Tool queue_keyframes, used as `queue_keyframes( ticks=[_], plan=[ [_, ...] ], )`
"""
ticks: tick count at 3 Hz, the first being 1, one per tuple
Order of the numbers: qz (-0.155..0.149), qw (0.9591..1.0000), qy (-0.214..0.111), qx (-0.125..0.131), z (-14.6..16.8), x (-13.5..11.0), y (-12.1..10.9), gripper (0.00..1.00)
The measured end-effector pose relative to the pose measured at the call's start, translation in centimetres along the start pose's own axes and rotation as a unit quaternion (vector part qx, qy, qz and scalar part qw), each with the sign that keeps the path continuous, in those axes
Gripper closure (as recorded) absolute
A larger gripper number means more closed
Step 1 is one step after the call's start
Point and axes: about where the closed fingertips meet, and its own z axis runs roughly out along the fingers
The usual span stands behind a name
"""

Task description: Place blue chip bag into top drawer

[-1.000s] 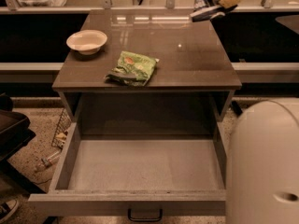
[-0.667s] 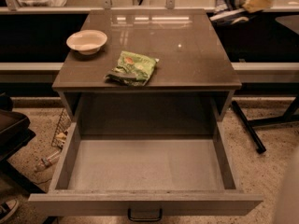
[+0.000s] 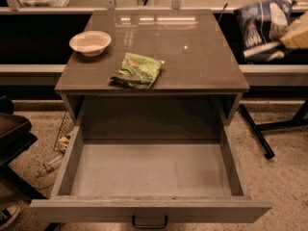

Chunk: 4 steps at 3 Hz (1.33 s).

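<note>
Tabletop [image 3: 202, 61]: bowl [image 3: 90, 42], green bag [image 3: 137, 70]; gripper [image 3: 276, 44] right

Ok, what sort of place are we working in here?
Probably an office snack or break area: a counter holding a bowl and green snack bag, over an open top drawer, on speckled floor. The tool holds the blue chip bag at upper right, beyond the counter's edge.

The pincer [image 3: 260, 51] hangs beyond the right edge of the table [image 3: 192, 76], near its far right corner and clear of the top. It reaches in from the right side of the view, where the frame cuts off its pale, cream-coloured wrist [image 3: 294, 32]. Its fingers [image 3: 263, 48] point left, slanting down. They clamp the blue bag [image 3: 262, 23], which stands up above them.
</note>
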Motion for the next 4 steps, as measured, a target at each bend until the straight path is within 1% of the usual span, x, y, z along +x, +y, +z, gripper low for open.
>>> queue_keyframes(
  ticks=[1, 2, 3, 4],
  plan=[
    [0.031, 0.9926, 0.002, -0.117, 4.4, 8.3, 7.9, 1.00],
    [0.054, 0.9790, -0.001, -0.197, 8.3, 12.7, 12.0, 1.00],
    [0.053, 0.9787, -0.001, -0.199, 8.6, 12.6, 12.3, 1.00],
    [0.033, 0.9757, -0.001, -0.216, 11.7, 12.1, 15.7, 1.00]
  ],
)
